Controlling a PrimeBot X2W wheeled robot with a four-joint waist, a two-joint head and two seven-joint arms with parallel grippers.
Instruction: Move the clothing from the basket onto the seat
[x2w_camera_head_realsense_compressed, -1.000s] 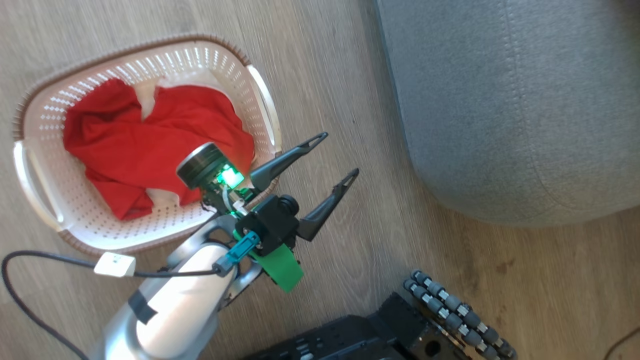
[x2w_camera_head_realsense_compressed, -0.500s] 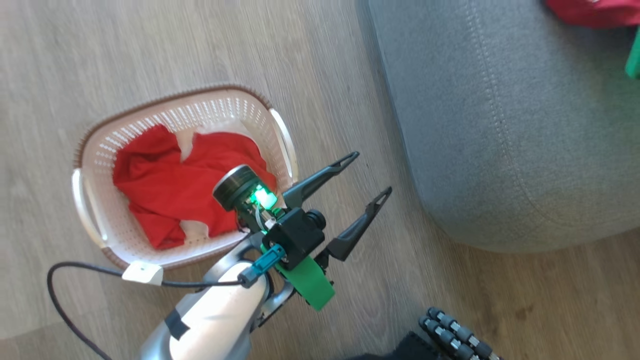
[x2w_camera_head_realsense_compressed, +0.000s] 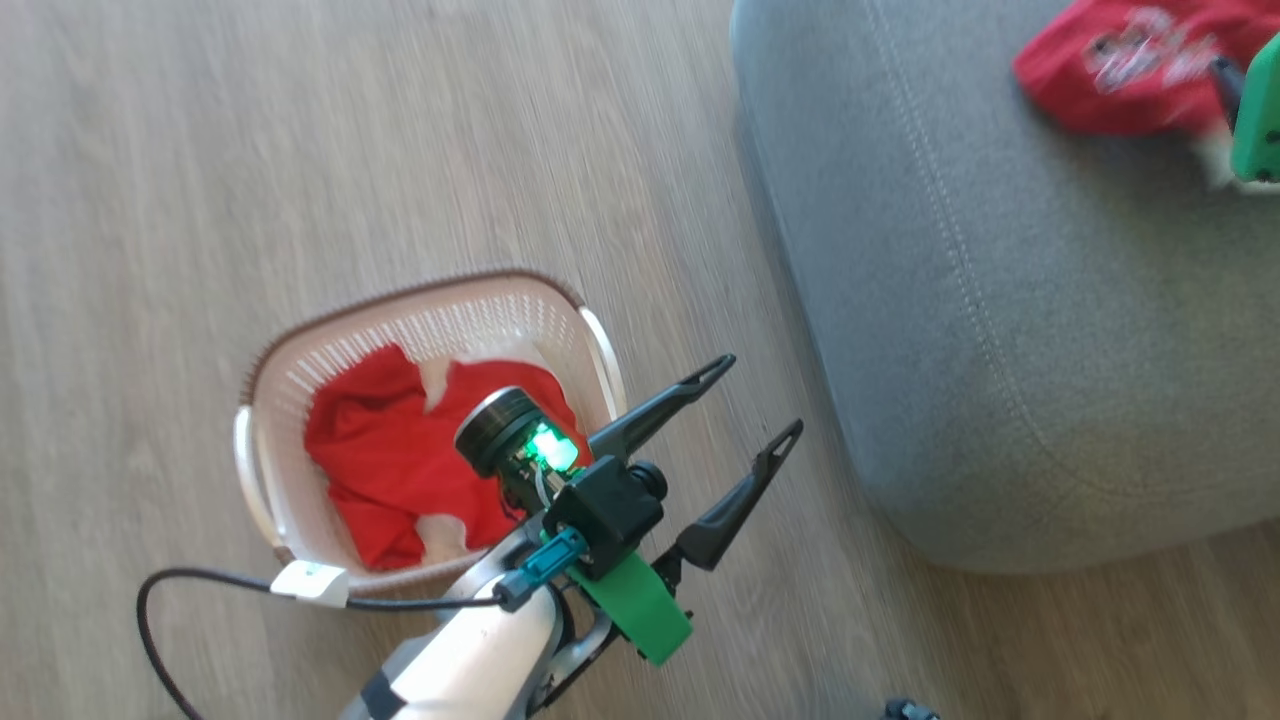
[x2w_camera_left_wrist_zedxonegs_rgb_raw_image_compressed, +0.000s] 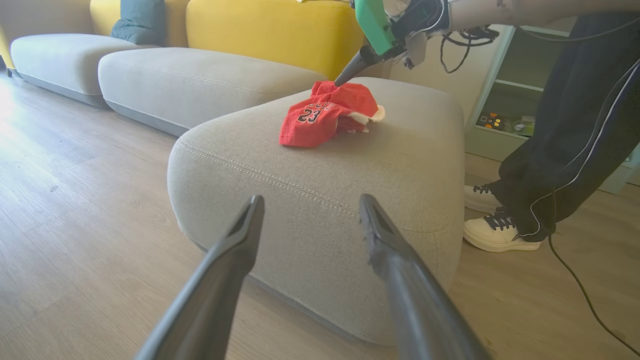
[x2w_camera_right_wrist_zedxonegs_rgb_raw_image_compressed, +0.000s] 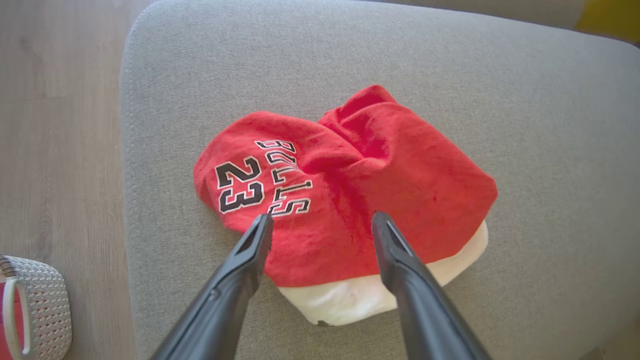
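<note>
Head view: basket (x2w_camera_head_realsense_compressed: 430, 300) on the wood floor (x2w_camera_head_realsense_compressed: 200, 150), containing crumpled red clothing (x2w_camera_head_realsense_compressed: 380, 460) with white patches. The left gripper (x2w_camera_head_realsense_compressed: 763, 395) is raised by the basket's end nearer the seat (x2w_camera_head_realsense_compressed: 1000, 350), its fingers over the floor between the two, spread wide, nothing held. A black cable (x2w_camera_head_realsense_compressed: 150, 620) loops off its forearm. The jersey (x2w_camera_head_realsense_compressed: 1120, 70) lies near the seat's far edge, blurred here, lettering unreadable. Right wrist view, from above, supplies the detail: jersey bunched, number 23 and lettering legible, white trim toward the camera, lying wholly on the seat. The right gripper (x2w_camera_right_wrist_zedxonegs_rgb_raw_image_compressed: 322, 216) is poised over it, fingers wide apart, clasping nothing. The basket's end shows at lower left, a strip of red inside. Left wrist view, from low down, adds the surroundings: a yellow sofa (x2w_camera_left_wrist_zedxonegs_rgb_raw_image_compressed: 275, 35) behind the seat, a person (x2w_camera_left_wrist_zedxonegs_rgb_raw_image_compressed: 575, 125) in dark trousers and white shoes standing beside it, and one right-gripper finger slanting down to the jersey's top fold. How many garments the basket holds cannot be told.
</note>
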